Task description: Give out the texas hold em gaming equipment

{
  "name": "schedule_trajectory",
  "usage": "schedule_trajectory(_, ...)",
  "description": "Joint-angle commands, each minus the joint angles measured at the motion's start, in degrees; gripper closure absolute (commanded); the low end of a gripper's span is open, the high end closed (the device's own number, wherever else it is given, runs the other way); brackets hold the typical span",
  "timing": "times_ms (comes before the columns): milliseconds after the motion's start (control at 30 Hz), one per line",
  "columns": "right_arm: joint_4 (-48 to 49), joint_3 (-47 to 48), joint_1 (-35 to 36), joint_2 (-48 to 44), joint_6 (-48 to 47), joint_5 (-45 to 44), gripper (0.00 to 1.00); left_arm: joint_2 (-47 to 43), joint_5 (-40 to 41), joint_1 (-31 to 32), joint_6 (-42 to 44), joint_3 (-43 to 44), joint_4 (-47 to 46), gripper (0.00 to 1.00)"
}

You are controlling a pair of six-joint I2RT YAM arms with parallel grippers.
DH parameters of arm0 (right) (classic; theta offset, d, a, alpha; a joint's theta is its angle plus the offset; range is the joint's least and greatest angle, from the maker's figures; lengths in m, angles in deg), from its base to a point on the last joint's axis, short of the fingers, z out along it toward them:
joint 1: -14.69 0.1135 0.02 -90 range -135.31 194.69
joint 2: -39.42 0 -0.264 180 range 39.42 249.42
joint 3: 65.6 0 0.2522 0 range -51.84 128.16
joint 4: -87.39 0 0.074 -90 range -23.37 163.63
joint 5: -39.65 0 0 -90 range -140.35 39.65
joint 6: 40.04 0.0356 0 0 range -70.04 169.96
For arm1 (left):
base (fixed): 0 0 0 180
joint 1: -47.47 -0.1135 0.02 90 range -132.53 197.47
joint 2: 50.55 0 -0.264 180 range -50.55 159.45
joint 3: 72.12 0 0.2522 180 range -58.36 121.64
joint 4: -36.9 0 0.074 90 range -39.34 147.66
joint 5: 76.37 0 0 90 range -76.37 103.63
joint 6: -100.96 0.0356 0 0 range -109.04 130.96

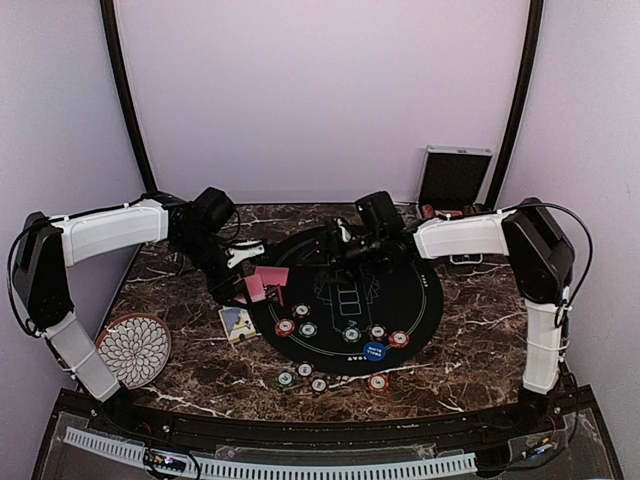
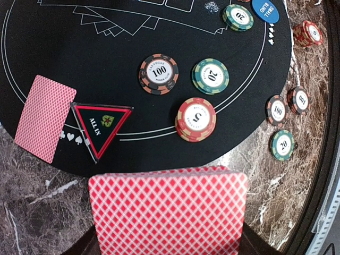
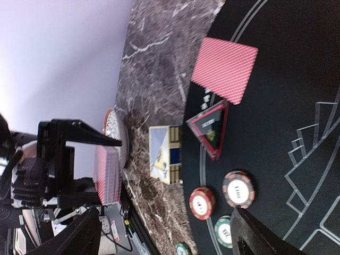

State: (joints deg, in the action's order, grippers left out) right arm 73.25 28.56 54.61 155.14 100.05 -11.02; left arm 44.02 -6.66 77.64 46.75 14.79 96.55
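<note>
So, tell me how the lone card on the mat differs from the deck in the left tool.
The card is a single sheet; the deck is a thick stack. The card lies flat and free on the black mat; the deck is clamped in the left tool, held up off the table. Both show the same red diamond-patterned backs.

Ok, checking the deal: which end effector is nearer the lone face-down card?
Left. The left end effector, shut on the deck, hangs right beside the card; the right end effector stands open over the mat's far middle, farther away.
</note>
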Motion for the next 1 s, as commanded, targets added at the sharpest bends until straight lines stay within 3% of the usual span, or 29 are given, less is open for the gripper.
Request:
schedule_trajectory(0,9.7,0.4,3.3,0.2,4.5,4.4,0.15,-2.6,-2.5,0.2,-0.9,1.8,-0.5,1.0)
schedule_trajectory(967,23.0,8.7,11.5,12.0,15.9,9.3,0.16,-2.8,-4.1,0.2,-1.4,3.3,0.0,1.0)
